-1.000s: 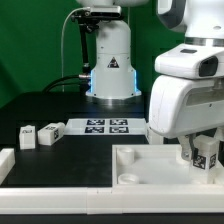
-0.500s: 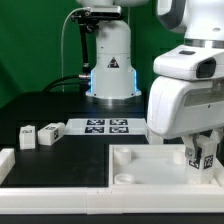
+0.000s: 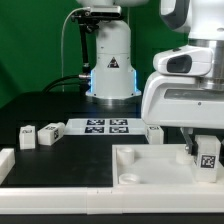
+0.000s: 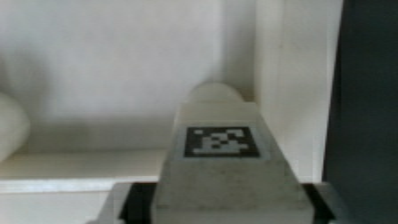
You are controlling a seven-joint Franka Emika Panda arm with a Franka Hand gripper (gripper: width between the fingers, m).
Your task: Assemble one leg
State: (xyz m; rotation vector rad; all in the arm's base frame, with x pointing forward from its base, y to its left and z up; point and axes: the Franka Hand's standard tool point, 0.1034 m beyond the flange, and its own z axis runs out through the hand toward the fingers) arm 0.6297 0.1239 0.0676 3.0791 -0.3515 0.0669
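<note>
**Robot arm screwed 1 leg into the white panel**

At the exterior view's left, 2 small tagged blocks sat on the dark table, well apart from the arm. Toward the middle, the marker board lay flat in front of the robot base. A large white square panel filled the foreground, with a round socket near its front edge. At the exterior view's right, the gripper was closed on the leg, a stubby white block with a tag, seated in the panel's corner. The wrist view showed the leg upright between the jaws.

Judged from this, the leg was already seated and being screwed in. Raised panel edges stood close around the leg, while open room lay above and toward the table's middle
</note>
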